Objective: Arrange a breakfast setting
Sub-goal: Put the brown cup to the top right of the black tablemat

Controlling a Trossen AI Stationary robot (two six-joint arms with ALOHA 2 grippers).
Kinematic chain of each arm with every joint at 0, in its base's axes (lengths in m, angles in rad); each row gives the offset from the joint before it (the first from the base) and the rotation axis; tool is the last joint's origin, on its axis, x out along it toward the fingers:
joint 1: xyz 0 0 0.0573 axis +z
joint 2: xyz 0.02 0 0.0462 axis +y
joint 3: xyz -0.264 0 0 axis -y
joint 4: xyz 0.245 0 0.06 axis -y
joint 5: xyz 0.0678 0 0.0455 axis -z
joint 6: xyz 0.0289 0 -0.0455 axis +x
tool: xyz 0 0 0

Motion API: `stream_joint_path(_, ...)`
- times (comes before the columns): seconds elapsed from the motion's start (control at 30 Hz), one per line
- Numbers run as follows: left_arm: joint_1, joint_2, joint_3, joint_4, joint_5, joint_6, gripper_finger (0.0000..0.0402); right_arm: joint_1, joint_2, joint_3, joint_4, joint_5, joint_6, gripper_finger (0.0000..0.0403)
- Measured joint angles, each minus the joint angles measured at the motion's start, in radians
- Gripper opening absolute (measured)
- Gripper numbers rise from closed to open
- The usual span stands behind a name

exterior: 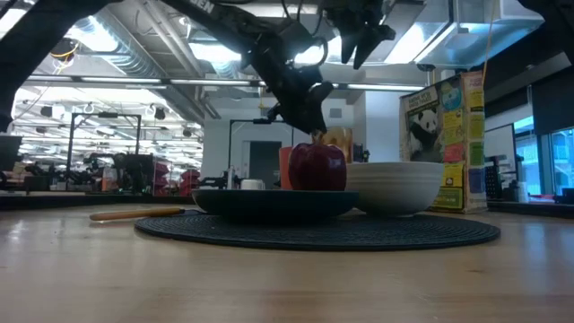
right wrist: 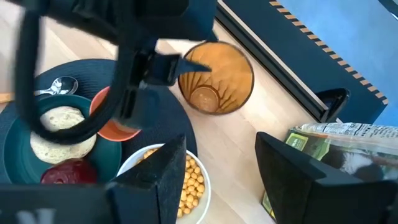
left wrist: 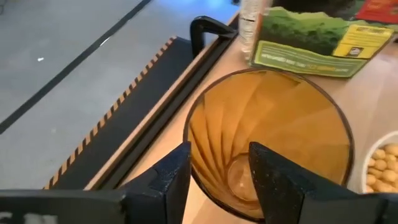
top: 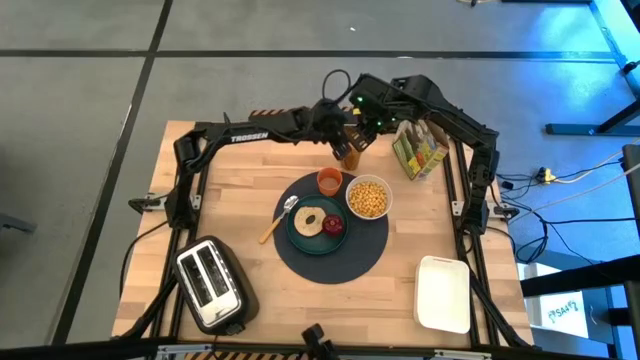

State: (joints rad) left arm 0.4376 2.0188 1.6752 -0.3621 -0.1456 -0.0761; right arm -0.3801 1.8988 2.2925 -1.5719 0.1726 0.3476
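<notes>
The left gripper [left wrist: 217, 177] reaches across the back of the table to the tall amber glass [top: 350, 156]; in the left wrist view its two dark fingers [left wrist: 168, 180] straddle the near rim of the glass, one outside the wall and one over the mouth; they are still open around that rim, not yet pinching it. The glass stands upright on the bare wood just behind the large round dark-blue mat [top: 362, 258], near the green cereal box [top: 420, 148].

The right gripper [right wrist: 214, 180] hovers above the back of the table, close over the glass and the box; its fingers are partly open and hold nothing.

On the mat sits the teal plate [top: 303, 240], carrying the bagel [top: 309, 219] and, beside it, the red fruit [top: 333, 224]; the spoon [top: 279, 219] lies at the plate's left edge, bowl on the mat and wooden handle pointing off it. The small orange cup [top: 330, 181] stands at the mat's back edge, just beside the white bowl [top: 368, 197] filled with yellow cereal.

The toaster [top: 211, 283] stands at the front left corner; the white tray [top: 443, 293] lies at the front right.
</notes>
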Motion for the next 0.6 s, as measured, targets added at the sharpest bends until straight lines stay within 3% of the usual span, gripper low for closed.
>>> stream_joint_path(0.13, 0.008, 0.0, 0.0, 0.002, -0.006, 0.0, 0.0123, 0.0, 0.0, 0.0, 0.001, 0.004, 0.0, 0.0182)
stream_joint_path(0.4, 0.024, 0.0, 0.0, 0.001, 0.05, 0.0, 0.0014, 0.0, 0.0, 0.0, 0.001, 0.02, -0.003, 0.0182)
stream_joint_path(0.6, 0.028, 0.0, 0.0, 0.0, 0.058, 0.0, 0.0002, 0.0, 0.0, 0.0, 0.001, 0.02, -0.003, 0.0182)
